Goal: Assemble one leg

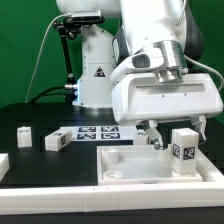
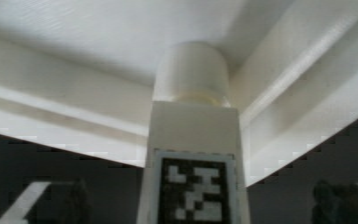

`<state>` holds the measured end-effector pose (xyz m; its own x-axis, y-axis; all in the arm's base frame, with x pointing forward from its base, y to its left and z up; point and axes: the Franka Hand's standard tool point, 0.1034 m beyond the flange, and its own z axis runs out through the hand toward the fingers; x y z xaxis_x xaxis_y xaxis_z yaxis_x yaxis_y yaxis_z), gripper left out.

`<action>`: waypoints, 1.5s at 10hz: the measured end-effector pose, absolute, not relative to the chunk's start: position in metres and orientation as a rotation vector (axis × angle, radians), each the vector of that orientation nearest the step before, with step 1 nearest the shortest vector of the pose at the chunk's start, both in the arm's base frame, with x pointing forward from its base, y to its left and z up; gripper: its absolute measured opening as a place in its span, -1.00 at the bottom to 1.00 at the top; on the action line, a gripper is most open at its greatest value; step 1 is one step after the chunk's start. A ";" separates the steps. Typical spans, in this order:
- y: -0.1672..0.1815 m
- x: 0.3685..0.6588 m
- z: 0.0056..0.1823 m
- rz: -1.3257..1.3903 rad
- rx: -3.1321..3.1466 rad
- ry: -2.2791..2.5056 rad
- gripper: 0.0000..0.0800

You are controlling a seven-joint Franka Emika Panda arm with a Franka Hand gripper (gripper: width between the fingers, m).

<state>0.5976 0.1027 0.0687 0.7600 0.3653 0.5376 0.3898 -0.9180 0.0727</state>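
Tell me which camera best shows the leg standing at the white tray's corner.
The wrist view: the leg fills the frame's middle, tag and round tip clear. The exterior view shows it smaller, upright near the jaws.

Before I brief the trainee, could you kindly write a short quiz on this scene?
1. How many loose legs stand on the black table, at the exterior view's left?
2. The leg between the fingers of the pincer is over: A the marker board; B the white tray part; C bare tabletop.
3. True or false: the marker board lies inside the white tray part.

Key: 1 two; 2 B; 3 false.
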 end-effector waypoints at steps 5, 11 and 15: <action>0.100 0.601 0.077 -0.870 -2.911 -0.632 0.62; 0.108 0.612 0.078 -0.575 -2.953 -0.657 0.62; 0.110 0.613 0.082 -0.127 -2.975 -0.687 0.62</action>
